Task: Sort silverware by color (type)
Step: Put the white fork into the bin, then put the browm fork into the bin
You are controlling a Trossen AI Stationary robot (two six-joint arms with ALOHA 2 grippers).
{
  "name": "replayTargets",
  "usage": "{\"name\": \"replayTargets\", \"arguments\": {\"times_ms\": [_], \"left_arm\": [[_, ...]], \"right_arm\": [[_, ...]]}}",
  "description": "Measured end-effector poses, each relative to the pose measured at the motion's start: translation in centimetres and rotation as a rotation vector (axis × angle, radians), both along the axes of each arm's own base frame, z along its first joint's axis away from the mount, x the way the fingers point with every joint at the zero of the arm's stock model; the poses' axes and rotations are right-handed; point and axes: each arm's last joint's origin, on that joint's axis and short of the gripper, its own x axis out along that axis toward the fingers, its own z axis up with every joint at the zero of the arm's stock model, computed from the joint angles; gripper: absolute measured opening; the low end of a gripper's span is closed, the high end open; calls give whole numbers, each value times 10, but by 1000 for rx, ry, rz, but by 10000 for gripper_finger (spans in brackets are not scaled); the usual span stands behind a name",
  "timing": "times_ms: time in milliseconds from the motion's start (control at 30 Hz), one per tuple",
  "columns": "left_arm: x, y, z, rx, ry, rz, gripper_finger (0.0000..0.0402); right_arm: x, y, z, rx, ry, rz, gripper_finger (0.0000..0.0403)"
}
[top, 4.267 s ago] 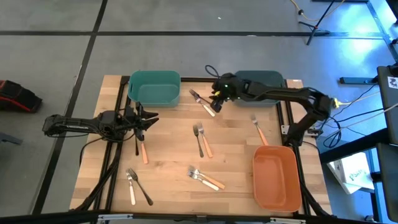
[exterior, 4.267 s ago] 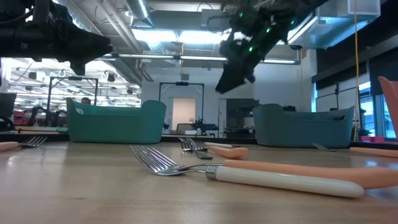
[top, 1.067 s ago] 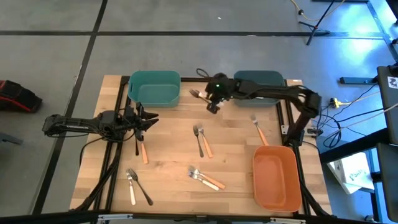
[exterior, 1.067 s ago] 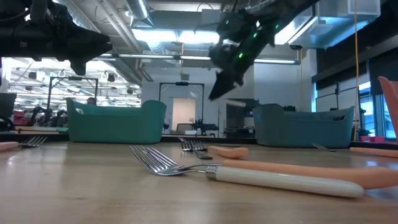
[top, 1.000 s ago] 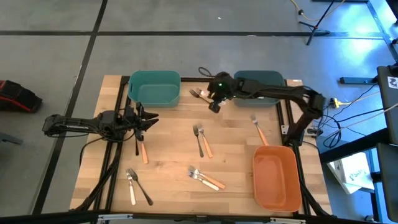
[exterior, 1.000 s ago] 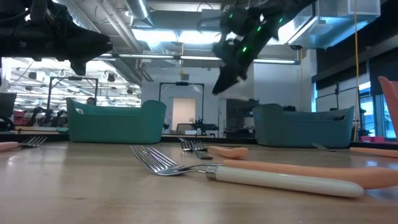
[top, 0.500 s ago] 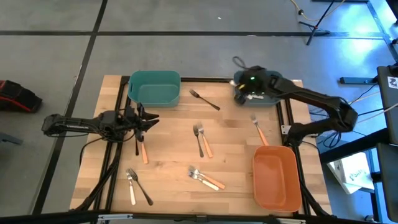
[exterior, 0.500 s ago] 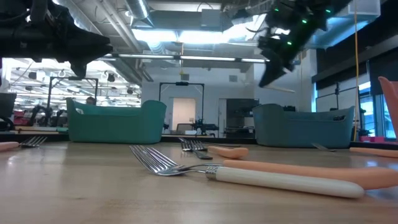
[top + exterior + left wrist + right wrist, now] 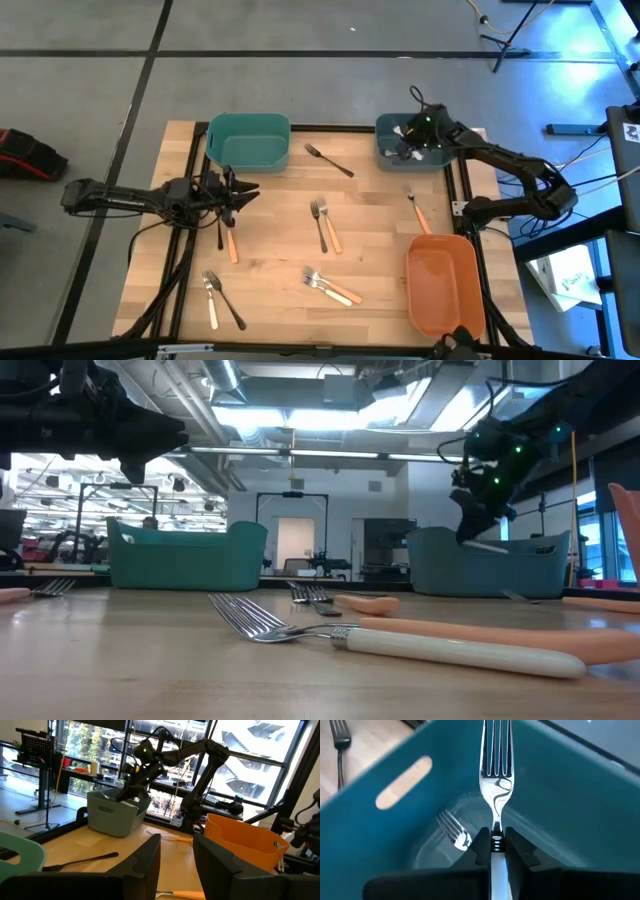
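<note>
My right gripper (image 9: 406,150) hangs over the grey-blue bin (image 9: 440,128) at the far right, shut on a fork (image 9: 495,765) with a metal head and a pale handle. Another fork (image 9: 452,832) lies on that bin's floor. My left gripper (image 9: 240,193) stands open above the table's left side, with nothing between its fingers (image 9: 150,862). Loose silverware lies flat on the wood: a dark fork (image 9: 328,159), a pair (image 9: 323,224), a pair (image 9: 328,285), a pair (image 9: 220,297), an orange-handled fork (image 9: 417,209), and pieces (image 9: 227,240) by my left gripper. My right gripper pinches the fork's narrow neck (image 9: 496,826), just above the pale handle, between its two fingers. The fork runs on along the fingers, tines pointing away from the gripper into the bin. It is lifted clear, above the bin's floor.
A teal bin (image 9: 248,140) stands at the far left and an orange bin (image 9: 444,290) at the near right. A black frame (image 9: 462,190) runs along the table's right side. Bare wood shows between the fork pairs in the middle.
My right gripper has carried the fork from beside the teal bin toward the table's right edge and come down over the grey-blue bin. The dark fork has stayed on the table by the teal bin.
</note>
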Motion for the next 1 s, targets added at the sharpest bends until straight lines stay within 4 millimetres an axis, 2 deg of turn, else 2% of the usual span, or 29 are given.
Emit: {"name": "replayTargets", "arguments": {"times_ms": [333, 567, 633, 767, 900, 1000], "left_arm": [[5, 0, -2, 22, 26, 1, 110], [6, 0, -3, 23, 33, -2, 110], [6, 0, -3, 23, 34, -2, 110], [6, 0, -3, 23, 34, -2, 110], [6, 0, -3, 23, 33, -2, 110], [6, 0, -3, 22, 34, -2, 110]], "right_arm": [[1, -1, -20, 61, 56, -14, 17], [0, -1, -20, 48, 75, -36, 20], [0, -2, -20, 41, 87, -48, 34], [0, -2, -19, 40, 98, -54, 85], [3, -6, -3, 57, 104, -47, 129], [6, -7, 12, 72, 115, -35, 147]]}}
